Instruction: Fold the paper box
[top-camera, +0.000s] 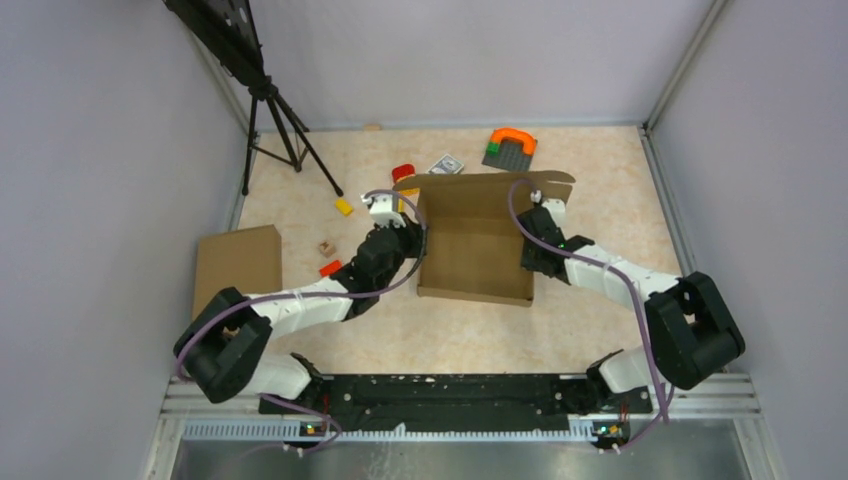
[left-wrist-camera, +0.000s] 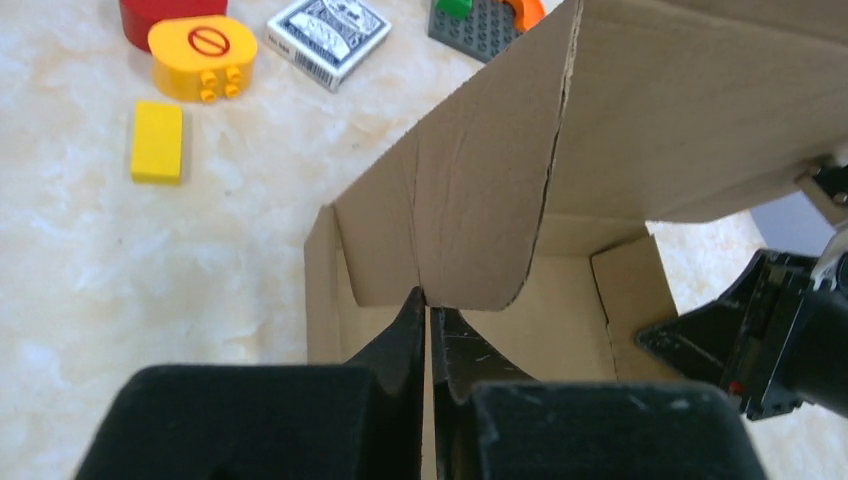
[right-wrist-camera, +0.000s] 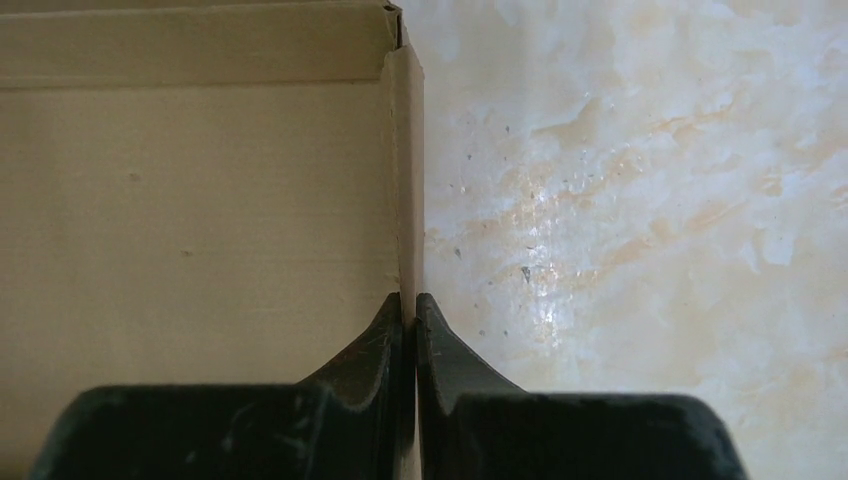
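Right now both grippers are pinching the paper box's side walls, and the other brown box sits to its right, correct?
Not quite. The other brown box lies to the left of the paper box, beside the left arm, as the top view shows. Only the right gripper pinches a side wall; the left gripper is at the lid's side flap.

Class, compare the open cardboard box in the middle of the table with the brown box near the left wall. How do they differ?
The paper box lies open, its lid flap standing up at the far edge; the other brown box is closed. The right gripper pinches a side wall of the paper box, and the left gripper is at the lid's side flap; the other brown box sits apart, untouched. Both are plain brown cardboard of similar size.
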